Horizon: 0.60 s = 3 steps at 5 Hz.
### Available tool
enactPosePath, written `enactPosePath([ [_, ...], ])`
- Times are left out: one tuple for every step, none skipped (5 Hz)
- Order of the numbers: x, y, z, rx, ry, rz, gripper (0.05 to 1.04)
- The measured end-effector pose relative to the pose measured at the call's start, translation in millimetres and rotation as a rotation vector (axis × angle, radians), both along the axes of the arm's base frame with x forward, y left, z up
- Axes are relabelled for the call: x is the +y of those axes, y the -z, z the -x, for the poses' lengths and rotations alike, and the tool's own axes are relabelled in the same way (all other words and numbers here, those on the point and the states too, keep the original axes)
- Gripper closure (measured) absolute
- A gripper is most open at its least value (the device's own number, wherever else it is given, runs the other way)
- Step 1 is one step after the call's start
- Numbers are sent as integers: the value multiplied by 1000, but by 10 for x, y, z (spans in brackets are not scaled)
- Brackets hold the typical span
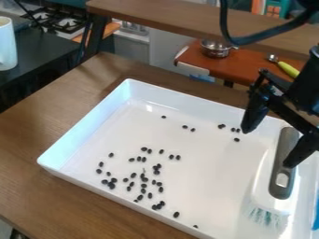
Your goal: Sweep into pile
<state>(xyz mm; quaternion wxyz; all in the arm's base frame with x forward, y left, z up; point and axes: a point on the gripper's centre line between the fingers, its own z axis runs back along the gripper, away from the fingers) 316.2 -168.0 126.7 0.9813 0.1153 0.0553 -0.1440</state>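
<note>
Gripper (pixel 270 144): right side of frame, pointing down and tilted toward lower left, fingers spread; arm enters from upper right. Brush (pixel 283 163): handle up, bristles toward lower right of frame, in white tray (pixel 87 126). Dark bean-like pieces (pixel 156 172): scattered, densest lower centre-left; a few near tray's far wall.

Cut off and covered, mostly along the right side.
The white tray (pixel 87 128) runs out of frame at lower right, its back rim partly behind the gripper (pixel 270 145); the arm (pixel 308 86) is cropped at upper right, the mug (pixel 7 44) at the left edge, a blue thing (pixel 315 217) at lower right, too little of it showing to name. Some clumped dark beans (pixel 111 185) are too small to separate.
</note>
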Motion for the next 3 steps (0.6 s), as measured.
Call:
enactPosePath([
  [-7,156,11,44,1,-18,83],
  [-48,115,10,51,11,6,83],
  [-66,81,-18,55,7,31,83],
])
